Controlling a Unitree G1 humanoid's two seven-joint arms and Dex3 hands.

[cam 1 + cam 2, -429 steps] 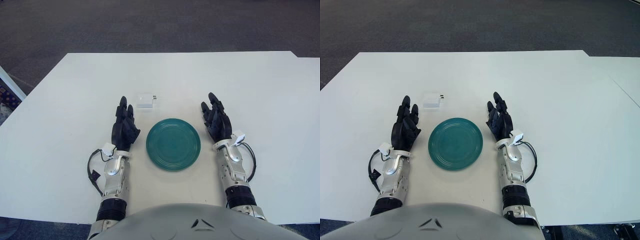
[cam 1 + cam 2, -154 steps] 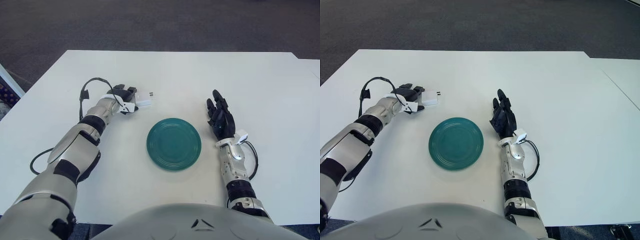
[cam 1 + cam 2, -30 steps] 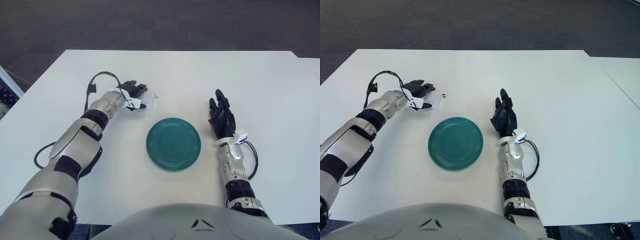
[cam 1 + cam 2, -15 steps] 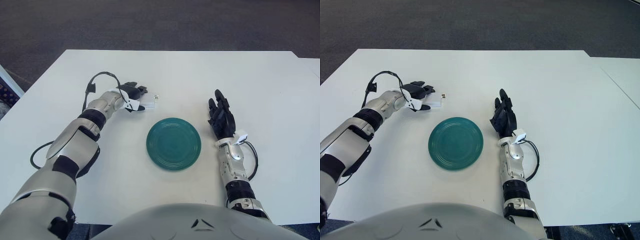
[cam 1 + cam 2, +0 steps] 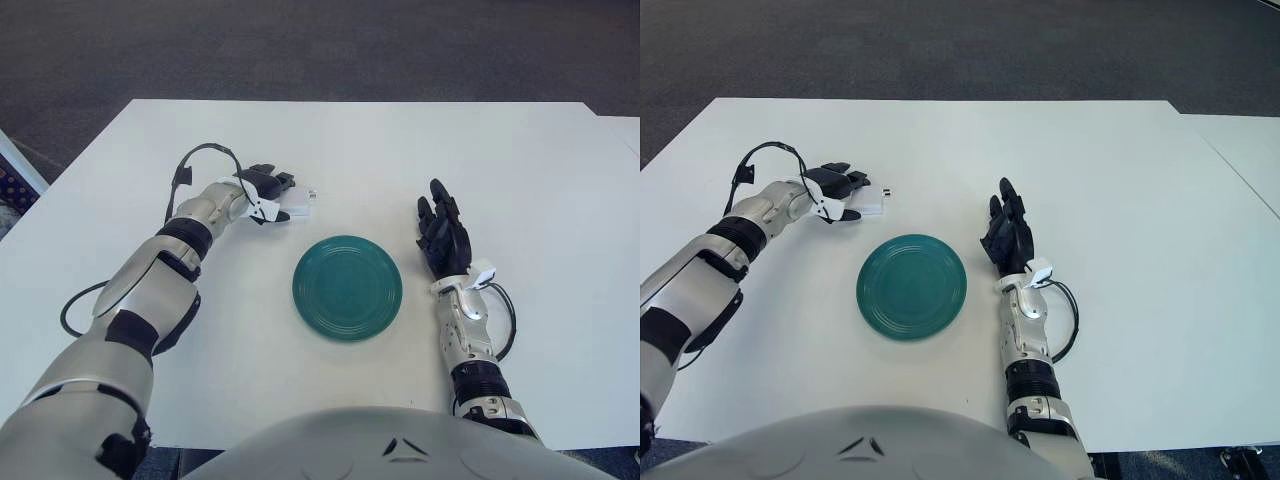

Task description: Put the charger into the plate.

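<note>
Left eye view: the left hand (image 5: 262, 192) reaches the white charger (image 5: 296, 207) on the counter (image 5: 520, 170), up-left of the green plate (image 5: 347, 287). The right hand (image 5: 443, 238), fingers relaxed, shows right of the plate.

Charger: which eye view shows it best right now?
Right eye view: the charger lies on the table with its prongs visible, the left hand at its left end. The left eye view shows the same, no clearer. Whether the fingers grip it is unclear.
</note>
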